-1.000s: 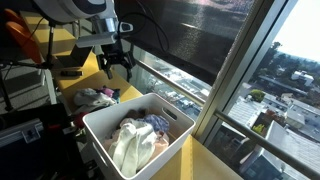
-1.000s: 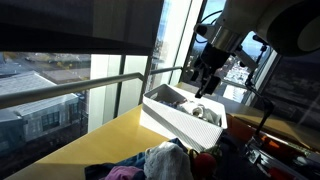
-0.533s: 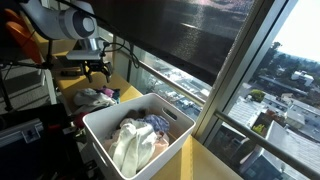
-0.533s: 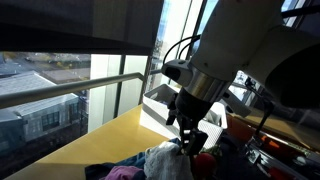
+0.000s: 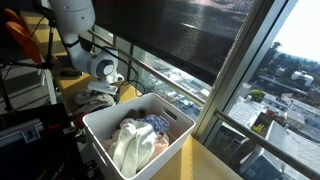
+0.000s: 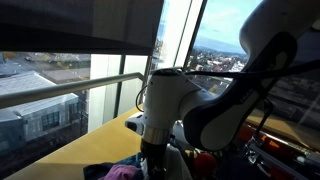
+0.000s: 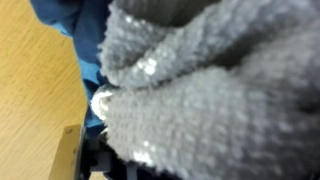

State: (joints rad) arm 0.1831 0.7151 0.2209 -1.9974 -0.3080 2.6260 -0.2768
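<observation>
Grey fleece cloth (image 7: pixel 200 100) fills most of the wrist view, its nubbly pile pressed close to the lens. A blue cloth (image 7: pixel 75 25) peeks out at 11 o'clock, and bare wood of the table (image 7: pixel 30 90) shows at 9 o'clock. The fleece lies on top of a small heap of clothes (image 5: pixel 95 98) on the table, at about 10 o'clock from the white bin (image 5: pixel 165 140) in an exterior view.

The gripper (image 5: pixel 100 90) is down on that heap with its jaws spread wide. Nothing looks pinched between them, though the fabric hides the tips.

The fleece looks light, soft and limp. It would likely sag and drag its neighbours along, and the blue cloth beneath could snag and come up with it. A raised fold or bunched ridge near the top of the heap seems the best place to take hold, pinched deep enough that the loose pile does not slip out.

The wrist view gives the texture and the layering of grey over blue, but little of the surroundings. An exterior view shows the bin and the garments already in it (image 5: pixel 135 140). In an exterior view the arm (image 6: pixel 190 100) blocks the bin, and only the heap's far part (image 6: pixel 120 172) shows at 6 o'clock.
</observation>
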